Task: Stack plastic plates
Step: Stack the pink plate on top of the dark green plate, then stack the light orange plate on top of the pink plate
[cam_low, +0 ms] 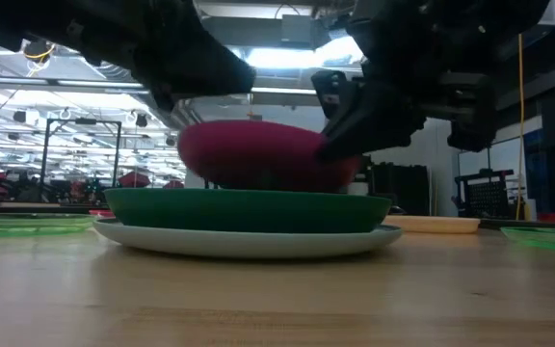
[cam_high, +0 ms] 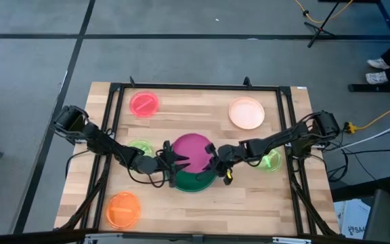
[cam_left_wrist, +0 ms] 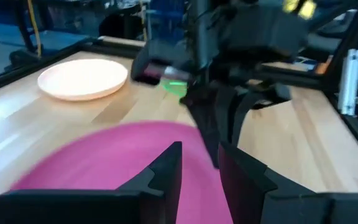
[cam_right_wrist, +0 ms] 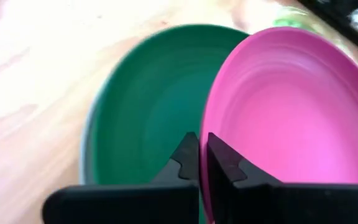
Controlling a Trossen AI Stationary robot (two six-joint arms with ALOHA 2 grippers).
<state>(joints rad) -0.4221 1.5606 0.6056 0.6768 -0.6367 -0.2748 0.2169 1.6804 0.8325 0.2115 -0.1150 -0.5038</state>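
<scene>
Landmark: dark green plate [cam_high: 195, 181], near the table's [cam_high: 202, 210] front-middle. It sits nested on a pale plate [cam_low: 249, 241] whose rim shows underneath in the low view.

Orange plate [cam_high: 122, 209] lies nearest the front edge, well to the left of the green one.

Magenta plate [cam_high: 191, 150], medium, round, glossy, is held in the air above the green plate, offset toward its far side and not touching it. It overlaps only the green plate's far part.

Left gripper [cam_high: 170, 161] is part open above the magenta plate's left part, holding nothing. Right gripper [cam_high: 214, 157] is clamped on its right rim, fingers nearly closed over the thin edge.

Lime plates: one [cam_high: 141, 148] just left of the green plate under the left arm, one [cam_high: 271, 161] to its right under the right arm.

Farthest back: pink-red plate [cam_high: 144, 104] far-left, peach plate [cam_high: 246, 112] far-right, both flat and well apart from the green plate.
</scene>
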